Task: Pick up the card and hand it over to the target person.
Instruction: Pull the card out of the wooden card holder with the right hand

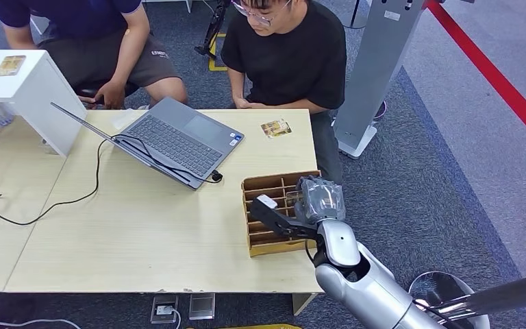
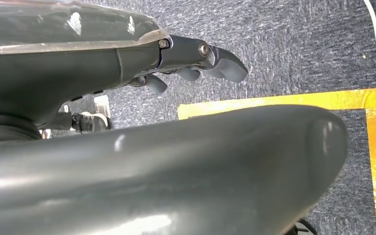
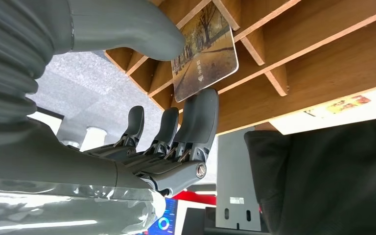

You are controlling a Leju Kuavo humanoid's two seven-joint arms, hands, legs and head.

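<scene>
Your right hand [image 3: 142,98] is reaching over the wooden slotted organizer [image 1: 267,243] at the table's [image 1: 144,233] right edge, and it is pinching the card [image 3: 205,54] between the thick thumb and one dark finger, with the other fingers lying loosely extended beside it. The card is sitting right at the fingertips, its far part tucked among the organizer's dividers, so it looks only partly drawn out; the pinch on the exposed corner makes sense because the slot walls are leaving nothing else to grasp. Beyond the hand, across the table, a person in a black shirt [image 1: 284,58] is sitting, probably the one you are handing to. Another card [image 1: 275,128] is lying flat in front of that person. Your left hand [image 2: 196,63] is hanging over the carpet, fingers partly curled, holding nothing.
</scene>
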